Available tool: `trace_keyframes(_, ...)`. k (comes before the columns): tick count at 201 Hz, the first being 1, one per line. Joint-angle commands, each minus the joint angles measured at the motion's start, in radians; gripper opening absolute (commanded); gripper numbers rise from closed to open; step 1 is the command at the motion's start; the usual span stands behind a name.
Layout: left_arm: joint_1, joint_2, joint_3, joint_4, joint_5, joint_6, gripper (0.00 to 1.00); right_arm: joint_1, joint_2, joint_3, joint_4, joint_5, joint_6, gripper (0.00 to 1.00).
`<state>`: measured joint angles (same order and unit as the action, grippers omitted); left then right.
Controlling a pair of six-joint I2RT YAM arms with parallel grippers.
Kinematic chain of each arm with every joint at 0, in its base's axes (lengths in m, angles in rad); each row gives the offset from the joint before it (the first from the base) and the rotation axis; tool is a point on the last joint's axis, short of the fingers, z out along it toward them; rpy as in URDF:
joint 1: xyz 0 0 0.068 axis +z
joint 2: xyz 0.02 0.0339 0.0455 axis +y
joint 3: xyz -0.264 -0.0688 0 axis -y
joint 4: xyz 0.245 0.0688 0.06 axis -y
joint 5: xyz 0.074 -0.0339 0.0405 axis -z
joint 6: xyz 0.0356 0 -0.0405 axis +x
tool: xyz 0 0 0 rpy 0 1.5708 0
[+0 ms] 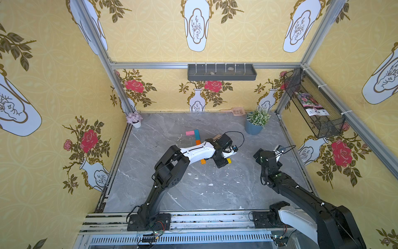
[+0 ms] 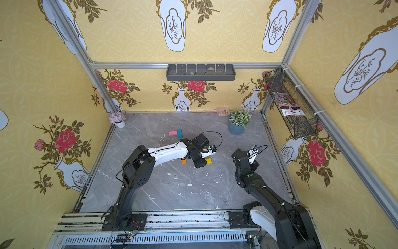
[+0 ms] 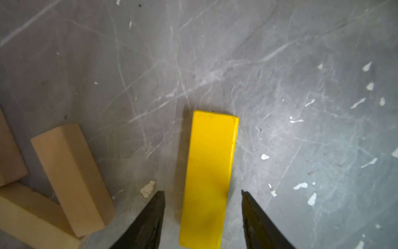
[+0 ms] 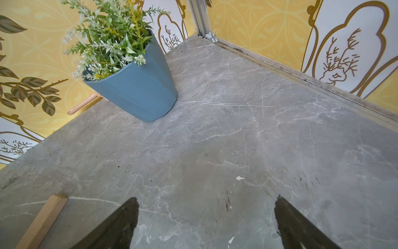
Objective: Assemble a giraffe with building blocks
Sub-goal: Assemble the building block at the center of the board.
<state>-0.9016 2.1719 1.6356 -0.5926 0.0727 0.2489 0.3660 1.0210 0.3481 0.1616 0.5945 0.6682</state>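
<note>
Left wrist view is showing the yellow block [image 3: 209, 179] lying flat on the marble table [image 3: 301, 64], with the left gripper [image 3: 202, 191] straddling it, its jaws standing apart with a gap on each side, so nothing is being clamped. Three tan blocks [image 3: 73, 179] are lying in a loose heap just beside it, not yet serving as legs. In both top views the giraffe [image 1: 197, 137] is taking shape: the pink block [image 1: 190, 133] is touching the blue block [image 1: 196, 132], and two orange blocks [image 1: 198, 142] are running on toward the yellow one, though the left arm [image 1: 193, 152] is hiding the joints there. I am judging the head and neck laid, the body being settled and the legs left to do. The right gripper [image 4: 206, 198] is hovering wide apart and empty near the blue plant pot [image 4: 137, 94]. A packet [image 1: 310, 101] in the wire basket [image 1: 329, 127] is carrying a label too small to read.
</note>
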Motion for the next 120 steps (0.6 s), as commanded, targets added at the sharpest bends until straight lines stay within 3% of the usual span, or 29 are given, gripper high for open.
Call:
trace_keyframes(1, -0.003, 0.02, 0.01, -0.001, 0.013, -0.019, 0.59, -0.001, 0.002, 0.004, 0.035, 0.0, -0.008, 0.98)
trace_keyframes(40, -0.008, 0.035, 0.006, 0.0, 0.013, 0.011, 0.55, -0.005, 0.0, -0.001, 0.039, -0.001, -0.007, 0.98)
trace_keyframes(59, -0.006, 0.047, 0.012, -0.022, 0.033, 0.041, 0.41, -0.007, 0.004, 0.003, 0.039, -0.006, -0.009, 0.98)
trace_keyframes(86, 0.002, 0.057, 0.014, -0.048, 0.046, 0.061, 0.34, -0.009, 0.004, 0.002, 0.039, -0.007, -0.006, 0.98)
trace_keyframes(120, 0.02, 0.029, -0.018, -0.029, 0.058, 0.062, 0.31, -0.01, 0.007, 0.003, 0.041, -0.01, -0.007, 0.98)
